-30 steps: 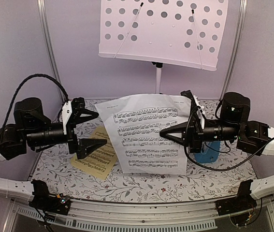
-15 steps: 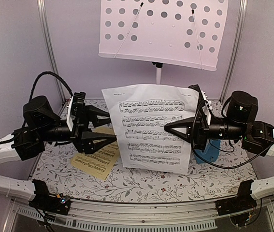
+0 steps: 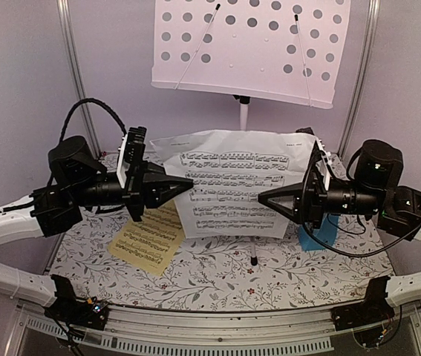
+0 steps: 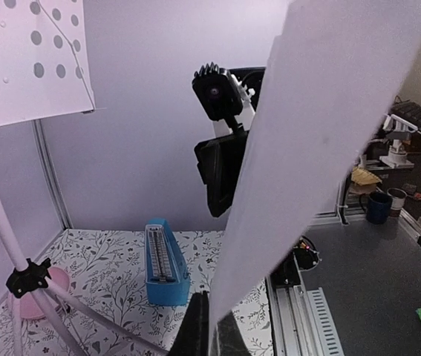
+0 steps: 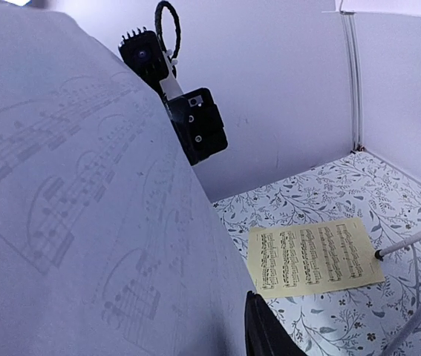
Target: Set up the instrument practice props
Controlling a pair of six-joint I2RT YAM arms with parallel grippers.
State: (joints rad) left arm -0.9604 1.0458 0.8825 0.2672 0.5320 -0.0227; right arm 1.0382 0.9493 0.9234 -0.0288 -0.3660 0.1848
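The floral worktop (image 3: pixel 217 285) spans the scene. At its back rises the stand (image 3: pixel 255 70), its pale perforated desk tilted high on a thin pole.

The left arm (image 3: pixel 17 222) reaches in from the left with its forearm roughly level. It points the left gripper (image 3: pixel 188 183) toward the middle, and that gripper is clenched on the left edge of the white sheet (image 3: pixel 232 178). The left wrist view shows the paper pinched between the dark fingertips (image 4: pixel 195 326) and rising steeply away from them.

The right arm (image 3: pixel 410 215) mirrors this pose from the right, also level. The right gripper (image 3: pixel 262 199) is aimed at the lower right part of the sheet. One finger (image 5: pixel 266 330) shows in front of the paper in its own view and the other is hidden, so I cannot tell whether it grips or has let go.

The white sheet hangs upright in the air between the two grippers, below the desk and in front of the pole. Its printed staves face the near edge and its top is slightly bowed.

The yellow sheet (image 3: pixel 147 241) lies flat on the worktop at left, under the left gripper.

The blue metronome (image 3: pixel 318 236) stands on the worktop at right, mostly hidden by the right gripper.

A pink plate (image 4: pixel 58 282) sits by the stand's legs.
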